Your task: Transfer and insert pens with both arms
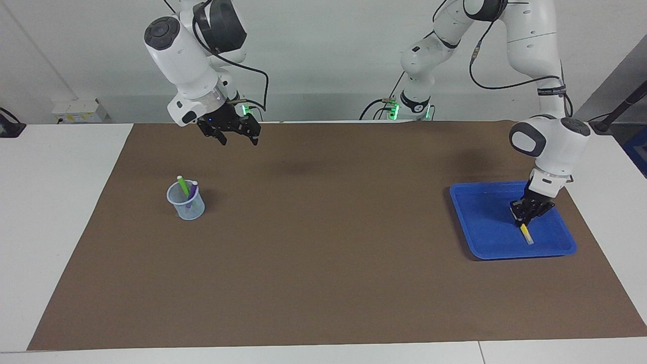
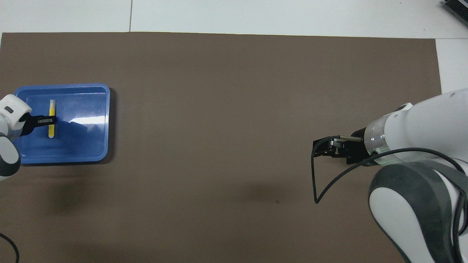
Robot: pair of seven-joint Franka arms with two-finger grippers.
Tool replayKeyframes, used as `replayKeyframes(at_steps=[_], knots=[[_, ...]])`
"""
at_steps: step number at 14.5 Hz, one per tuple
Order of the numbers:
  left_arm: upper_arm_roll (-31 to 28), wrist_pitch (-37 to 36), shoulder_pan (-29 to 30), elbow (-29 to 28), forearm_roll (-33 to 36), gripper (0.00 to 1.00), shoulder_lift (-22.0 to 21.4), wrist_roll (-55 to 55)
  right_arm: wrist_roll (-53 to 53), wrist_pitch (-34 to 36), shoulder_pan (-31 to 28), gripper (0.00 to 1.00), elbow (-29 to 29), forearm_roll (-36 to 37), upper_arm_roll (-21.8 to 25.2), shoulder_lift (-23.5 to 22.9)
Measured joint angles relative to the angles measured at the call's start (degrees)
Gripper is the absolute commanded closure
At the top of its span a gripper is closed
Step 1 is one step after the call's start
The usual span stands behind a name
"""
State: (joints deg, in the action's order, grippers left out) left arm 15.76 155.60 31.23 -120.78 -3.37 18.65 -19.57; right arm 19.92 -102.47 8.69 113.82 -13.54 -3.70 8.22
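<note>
With our left gripper [image 1: 524,221] fingers pinched on the yellow pen [image 1: 526,233] at the tray's [image 1: 480,222] five o'clock and our right gripper [image 1: 236,135] fingers wide, a thin off-centre pinch risks slipping during transfer.

glossy plastic tray [image 1: 485,237], matt brown mat [image 1: 328,253].
</note>
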Motion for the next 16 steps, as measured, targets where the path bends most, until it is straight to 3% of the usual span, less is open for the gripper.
replayKeyframes(at_steps=[2, 16], knots=[[0.0, 0.0, 0.0, 0.0, 0.0, 1.0, 0.0, 0.0, 0.0, 0.0, 0.0, 0.0, 0.0, 0.0, 0.0, 0.0], [0.16, -2.75, -0.01, 0.73, 0.09, 1.0, -1.21, -0.05, 0.0, 0.0, 0.0, 0.0, 0.01, 0.0, 0.01, 0.0]])
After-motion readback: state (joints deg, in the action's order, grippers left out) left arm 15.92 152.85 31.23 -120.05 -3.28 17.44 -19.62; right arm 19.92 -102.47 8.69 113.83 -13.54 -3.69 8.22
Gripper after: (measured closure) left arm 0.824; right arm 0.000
